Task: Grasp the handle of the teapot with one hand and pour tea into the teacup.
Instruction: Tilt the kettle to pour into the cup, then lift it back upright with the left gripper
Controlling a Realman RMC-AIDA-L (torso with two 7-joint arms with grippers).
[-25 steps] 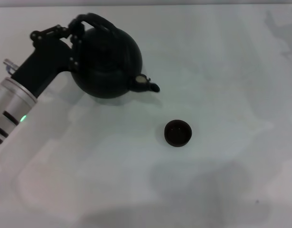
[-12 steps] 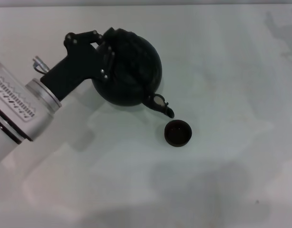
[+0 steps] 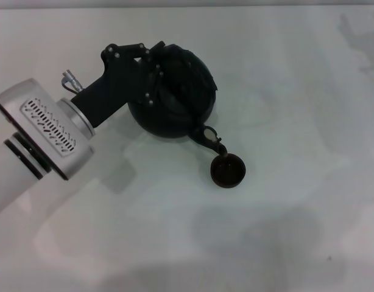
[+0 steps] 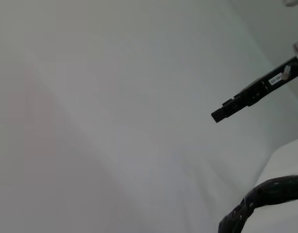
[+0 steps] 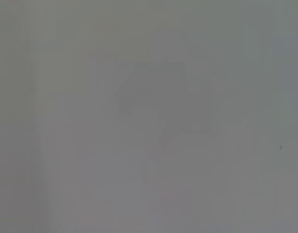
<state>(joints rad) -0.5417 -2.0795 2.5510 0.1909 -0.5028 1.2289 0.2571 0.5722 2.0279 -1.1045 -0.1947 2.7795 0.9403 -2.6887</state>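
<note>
Above the teacup (image 3: 227, 170), the left gripper (image 3: 151, 72) held the handle (image 3: 169, 55), fingers clamped, tilting the teapot (image 3: 178, 100) spout-down.

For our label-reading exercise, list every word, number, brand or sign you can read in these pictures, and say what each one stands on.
No text can be read in any view.
A small white label sits on a dark bar in the left wrist view, too small to read.
The left arm's silver housing shows a slotted pattern, not letters.
The teapot, teacup and table carry no markings.
The right wrist view shows only a blank surface.
</note>
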